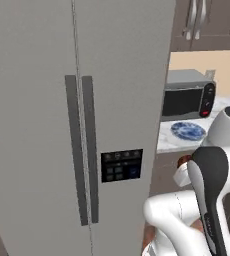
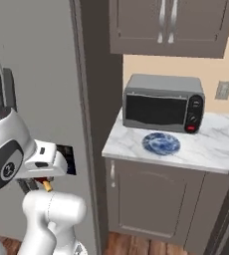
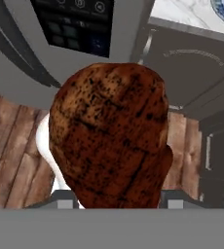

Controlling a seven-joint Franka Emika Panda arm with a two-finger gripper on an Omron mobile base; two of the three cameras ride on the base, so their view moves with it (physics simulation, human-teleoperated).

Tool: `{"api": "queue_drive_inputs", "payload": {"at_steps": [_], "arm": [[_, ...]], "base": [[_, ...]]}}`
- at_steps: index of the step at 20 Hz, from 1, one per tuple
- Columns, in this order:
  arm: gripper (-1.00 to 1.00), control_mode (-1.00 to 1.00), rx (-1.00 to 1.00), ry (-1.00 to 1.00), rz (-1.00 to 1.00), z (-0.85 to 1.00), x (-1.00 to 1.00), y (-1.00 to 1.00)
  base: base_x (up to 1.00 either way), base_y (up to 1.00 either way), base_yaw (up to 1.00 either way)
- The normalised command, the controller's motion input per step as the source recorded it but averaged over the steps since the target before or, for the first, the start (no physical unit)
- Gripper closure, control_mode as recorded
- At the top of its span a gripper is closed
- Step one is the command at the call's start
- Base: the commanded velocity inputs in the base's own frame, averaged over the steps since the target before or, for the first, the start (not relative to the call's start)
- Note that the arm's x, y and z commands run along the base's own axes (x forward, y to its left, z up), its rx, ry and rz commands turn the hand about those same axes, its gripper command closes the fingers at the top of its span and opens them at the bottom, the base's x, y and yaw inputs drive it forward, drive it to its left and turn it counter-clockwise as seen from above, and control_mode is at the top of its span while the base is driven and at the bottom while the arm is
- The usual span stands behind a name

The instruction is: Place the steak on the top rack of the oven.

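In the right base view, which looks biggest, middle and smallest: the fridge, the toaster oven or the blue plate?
1. Fridge, biggest
2. Toaster oven
3. Blue plate, smallest

The fridge is cut off by the picture's edge, yet is plainly the biggest.

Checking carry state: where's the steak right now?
The dark reddish-brown oval steak is off the blue-and-white patterned plate, held at the gripper in the hand view, low in front of the grey fridge and wood floor.

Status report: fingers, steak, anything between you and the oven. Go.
Gripper shut on the steak, carried clear of the counter. Plate bare on the counter by the toaster oven. Fridge dead ahead.
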Motion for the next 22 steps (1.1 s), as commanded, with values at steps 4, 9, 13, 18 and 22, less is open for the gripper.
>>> {"api": "queue_drive_inputs", "payload": {"at_steps": [4,9,13,18,22], "arm": [[1.0,1.0,0.0,0.0,0.0,0.0,0.0,0.0],[1.0,1.0,0.0,0.0,0.0,0.0,0.0,0.0],[1.0,1.0,0.0,0.0,0.0,0.0,0.0,0.0],[1.0,1.0,0.0,0.0,0.0,0.0,0.0,0.0],[1.0,1.0,0.0,0.0,0.0,0.0,0.0,0.0]], "base": [[-0.09,1.0,0.06],[0.0,1.0,0.04],[0.03,0.95,0.0],[0.19,0.5,0.0],[0.53,0.05,0.02]]}}
